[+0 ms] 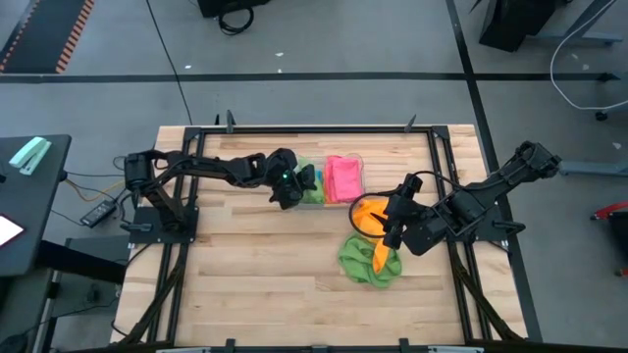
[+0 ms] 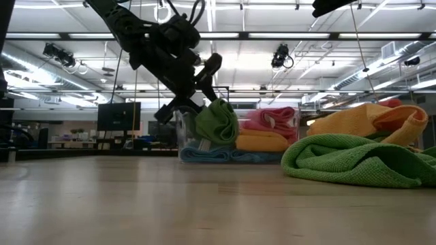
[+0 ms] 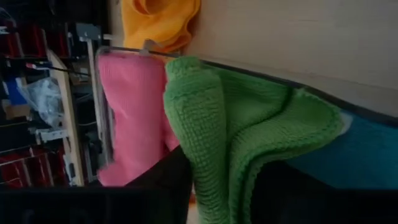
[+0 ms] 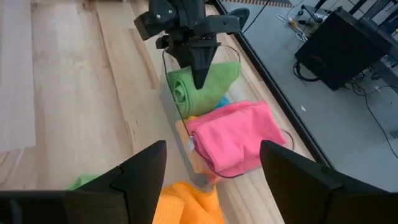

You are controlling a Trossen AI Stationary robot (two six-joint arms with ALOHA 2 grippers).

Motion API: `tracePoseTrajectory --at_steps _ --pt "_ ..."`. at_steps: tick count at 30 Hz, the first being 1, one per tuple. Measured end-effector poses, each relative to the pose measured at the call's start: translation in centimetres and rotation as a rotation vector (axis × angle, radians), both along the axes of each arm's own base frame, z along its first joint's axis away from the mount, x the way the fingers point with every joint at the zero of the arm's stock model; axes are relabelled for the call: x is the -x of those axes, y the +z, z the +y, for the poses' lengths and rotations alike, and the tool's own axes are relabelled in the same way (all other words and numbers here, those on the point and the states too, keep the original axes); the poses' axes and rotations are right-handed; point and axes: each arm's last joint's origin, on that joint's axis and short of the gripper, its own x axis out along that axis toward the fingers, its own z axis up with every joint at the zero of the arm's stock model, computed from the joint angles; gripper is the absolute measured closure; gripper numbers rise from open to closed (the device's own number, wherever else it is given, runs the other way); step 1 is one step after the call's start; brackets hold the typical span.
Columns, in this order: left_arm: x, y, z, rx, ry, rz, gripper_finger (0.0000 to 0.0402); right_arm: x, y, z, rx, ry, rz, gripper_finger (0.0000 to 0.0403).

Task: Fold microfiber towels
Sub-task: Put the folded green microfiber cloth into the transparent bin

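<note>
A folded green towel (image 3: 242, 124) stands on edge in the clear plastic tray (image 2: 182, 136), on a blue towel (image 2: 204, 155) and beside a folded pink towel (image 1: 343, 177) that lies on an orange one (image 2: 262, 142). My left gripper (image 1: 302, 185) reaches into the tray from the table's left, slanting down. It is closing, one finger on each side of the green towel's fold. My right gripper (image 4: 214, 180) hangs open with nothing between its fingers, above a loose orange towel (image 1: 368, 211) that lies partly on a crumpled green towel (image 1: 368, 261). My left gripper has its two fingers (image 3: 168, 186) on either side of the green towel's folded edge (image 3: 211, 162), several layers thick. Whether the fingers touch the cloth I cannot tell. The towel rests in the tray on the blue towel.
The tray sits at the middle of the table's far edge. The loose orange and green towels lie heaped right of centre. Bare wood stretches across the table's near half and left side. A black metal frame (image 1: 432, 147) runs round the tabletop.
</note>
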Motion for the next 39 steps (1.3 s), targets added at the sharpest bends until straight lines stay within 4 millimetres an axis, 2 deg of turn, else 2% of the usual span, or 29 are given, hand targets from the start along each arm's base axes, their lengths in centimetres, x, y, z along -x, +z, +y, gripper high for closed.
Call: tracePoseTrajectory --at_steps 2,7,11,15,21,28,39 --pt "0.0 0.0 0.0 -0.011 -0.008 0.008 0.0294 0.0 0.0 0.0 -0.001 0.0 -0.001 0.0134" --pt "-0.1 0.1 0.1 -0.049 -0.033 0.007 0.0379 0.0 0.0 0.0 0.0 0.0 0.0 0.0134" --pt "-0.1 0.4 0.3 -0.027 -0.006 -0.012 0.0379 0.0 0.0 0.0 -0.001 0.0 -0.001 0.0134" --pt "0.2 1.7 0.2 -0.019 0.009 -0.051 0.0381 0.0 0.0 0.0 -0.001 0.0 0.0 0.0134" --pt "0.2 4.2 0.5 0.057 0.042 0.116 0.0381 0.0 0.0 0.0 0.0 0.0 -0.004 0.0134" --pt "-1.6 7.9 1.6 0.107 0.071 0.23 0.0381 -0.1 0.1 0.1 -0.004 -0.005 -0.024 0.0134" --pt "-5.8 7.2 3.5 0.103 0.042 0.493 0.0381 -0.2 0.2 0.1 -0.012 -0.006 -0.038 0.0134"
